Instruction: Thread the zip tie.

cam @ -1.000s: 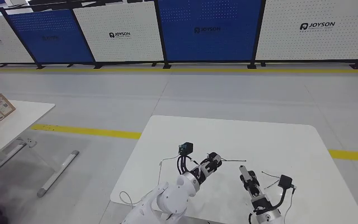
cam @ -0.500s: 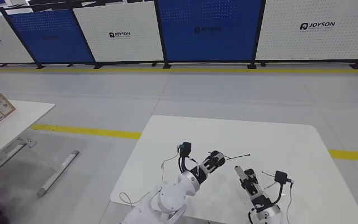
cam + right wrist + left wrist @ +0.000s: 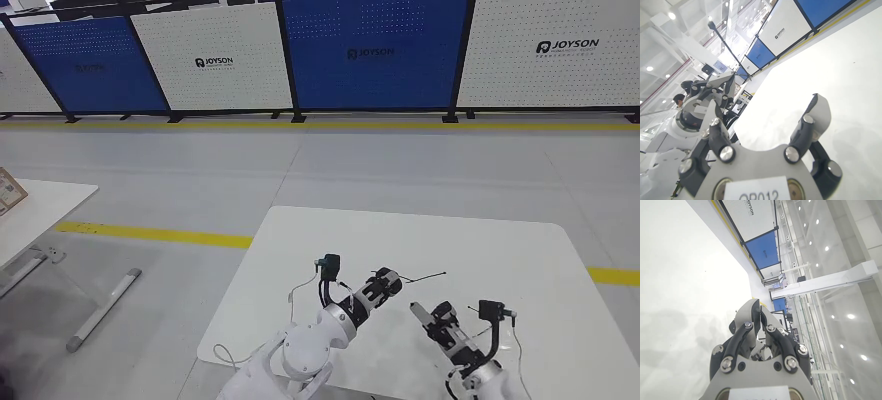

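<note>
A thin black zip tie (image 3: 421, 279) sticks out of my left gripper (image 3: 388, 282) and hangs over the white table (image 3: 450, 235), pointing toward the table's right side. The left gripper (image 3: 759, 309) is shut, with a small black bit of the tie pinched between its fingertips. In the right wrist view the zip tie (image 3: 725, 42) runs as a long black strip from the left gripper (image 3: 732, 78) to a small head at its free end. My right gripper (image 3: 428, 314) stands open just right of the left one, near the front edge, with nothing between its fingers (image 3: 816, 102).
The table's front edge lies close under both arms, and bare tabletop (image 3: 829, 66) stretches behind them. Blue and white partition panels (image 3: 375, 55) stand beyond a yellow floor line. A second table (image 3: 30, 205) sits far left.
My right gripper has turned almost in place, its fingers now angled more toward the left gripper. The left gripper shifted slightly, and the tie's free end swung a little farther back.
</note>
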Controlling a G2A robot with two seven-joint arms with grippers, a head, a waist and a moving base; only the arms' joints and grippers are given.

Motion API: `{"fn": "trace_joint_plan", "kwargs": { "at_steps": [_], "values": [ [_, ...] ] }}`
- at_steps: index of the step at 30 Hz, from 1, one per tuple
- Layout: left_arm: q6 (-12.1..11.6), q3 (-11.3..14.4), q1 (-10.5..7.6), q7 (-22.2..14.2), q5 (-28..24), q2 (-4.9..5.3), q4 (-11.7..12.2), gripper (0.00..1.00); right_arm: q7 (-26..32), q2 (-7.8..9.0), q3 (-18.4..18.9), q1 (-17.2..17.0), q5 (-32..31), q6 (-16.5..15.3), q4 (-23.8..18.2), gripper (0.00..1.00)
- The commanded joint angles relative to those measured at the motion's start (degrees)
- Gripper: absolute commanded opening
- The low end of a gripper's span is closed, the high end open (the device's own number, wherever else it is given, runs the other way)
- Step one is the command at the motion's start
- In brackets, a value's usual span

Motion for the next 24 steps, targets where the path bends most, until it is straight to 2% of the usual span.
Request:
{"fn": "trace_joint_plan", "kwargs": {
  "at_steps": [1,4,13,16,18,24],
  "values": [
    [-1.0,-0.2,0.37,0.3,-1.0,-0.05,-0.1,0.0,-1.5,0.09,-0.3,0.4,-6.3,1.1,0.3,1.0],
    [-1.9,-0.5,0.67,-1.4,-2.4,0.02,-0.2,0.0,-3.5,0.13,-1.2,1.1,-11.4,1.4,0.5,1.0],
    [-1.8,-0.5,0.71,-1.5,-2.4,0.04,-0.3,0.0,-3.7,0.08,-1.8,1.4,-11.7,1.3,0.9,1.0],
    [-1.8,-0.4,0.74,-1.1,-3.3,-0.07,0.1,0.0,-5.4,0.16,-2.2,1.7,-18.4,4.5,0.9,1.0],
    [-1.6,-0.4,0.5,-0.8,-5.4,-0.26,0.3,0.0,-7.6,0.06,-3.2,1.8,-21.3,5.4,1.1,1.0],
    [-1.5,-0.4,0.35,-0.6,-6.0,-0.33,0.4,0.0,-8.1,-0.02,-3.6,2.0,-21.6,5.6,1.4,1.0]
  ]
}}
